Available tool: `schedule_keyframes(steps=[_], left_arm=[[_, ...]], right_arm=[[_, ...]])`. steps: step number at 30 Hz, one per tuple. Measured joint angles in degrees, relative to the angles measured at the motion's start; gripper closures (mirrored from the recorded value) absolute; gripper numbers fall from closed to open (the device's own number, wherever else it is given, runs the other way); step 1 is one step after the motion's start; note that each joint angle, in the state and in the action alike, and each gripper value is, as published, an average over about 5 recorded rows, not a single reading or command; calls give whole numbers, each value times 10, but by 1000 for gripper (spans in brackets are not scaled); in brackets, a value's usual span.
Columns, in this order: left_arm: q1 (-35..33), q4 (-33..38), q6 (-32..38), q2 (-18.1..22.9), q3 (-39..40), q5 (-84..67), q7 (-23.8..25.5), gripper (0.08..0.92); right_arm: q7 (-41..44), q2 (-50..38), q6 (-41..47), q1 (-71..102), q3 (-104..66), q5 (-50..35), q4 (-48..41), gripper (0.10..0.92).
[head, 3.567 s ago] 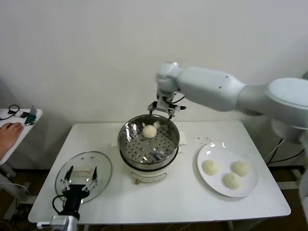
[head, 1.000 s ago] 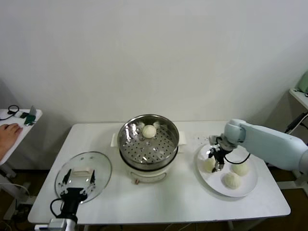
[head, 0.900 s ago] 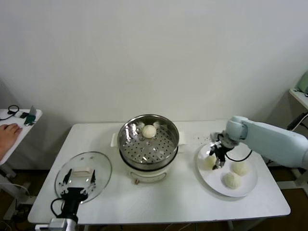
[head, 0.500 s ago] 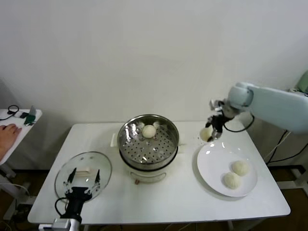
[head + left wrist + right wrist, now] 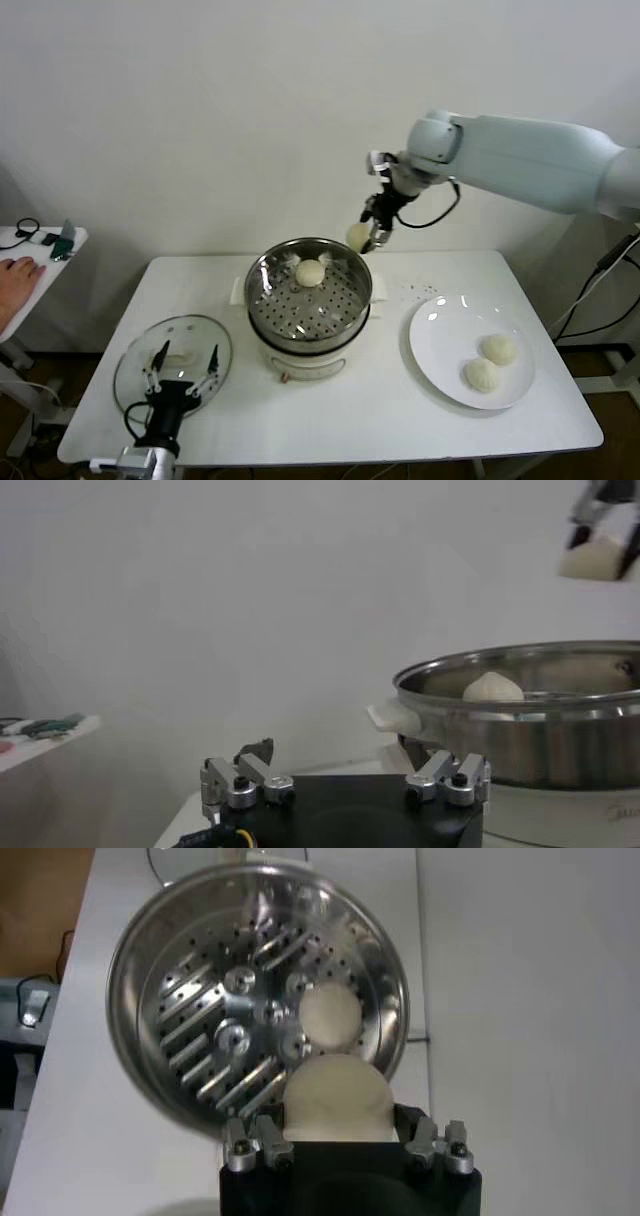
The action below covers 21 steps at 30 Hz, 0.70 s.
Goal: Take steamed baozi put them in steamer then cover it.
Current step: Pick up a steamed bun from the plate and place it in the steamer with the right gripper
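The right arm reaches in from the right, its hand [image 5: 366, 236] clamped on a baozi [image 5: 357, 237] above the far right rim of the steamer [image 5: 309, 292], which holds another bun [image 5: 310, 272]. The left hand [image 5: 180, 372] hovers, fingers apart, over the glass lid [image 5: 172, 357] on the desk [image 5: 380, 400]; two buns [image 5: 499, 348] lie on the plate [image 5: 445, 330].

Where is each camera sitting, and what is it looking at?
Head view: from the robot's head, down at the table; shows both arms, the right hand carrying a baozi above the steamer.
Left wrist view: low by the table, sideways at the steamer; shows the left hand.
Right wrist view: above, down into the steamer; shows the right hand holding the baozi.
All three share the steamer and carried baozi.
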<state>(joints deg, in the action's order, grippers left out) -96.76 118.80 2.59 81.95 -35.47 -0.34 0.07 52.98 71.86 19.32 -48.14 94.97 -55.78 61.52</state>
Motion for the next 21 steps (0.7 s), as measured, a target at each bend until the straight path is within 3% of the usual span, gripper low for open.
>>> schedule_keyframes(steps=[10,21], left_arm=[[2,-5,2,-4,-1,0,-1,177],[4,-7,3,-8,-2,-3,0,177]], right_arm=[[-15,118,5,47,13,-27,-54,330],[-18,190,3,104,22,-17,-98,328]])
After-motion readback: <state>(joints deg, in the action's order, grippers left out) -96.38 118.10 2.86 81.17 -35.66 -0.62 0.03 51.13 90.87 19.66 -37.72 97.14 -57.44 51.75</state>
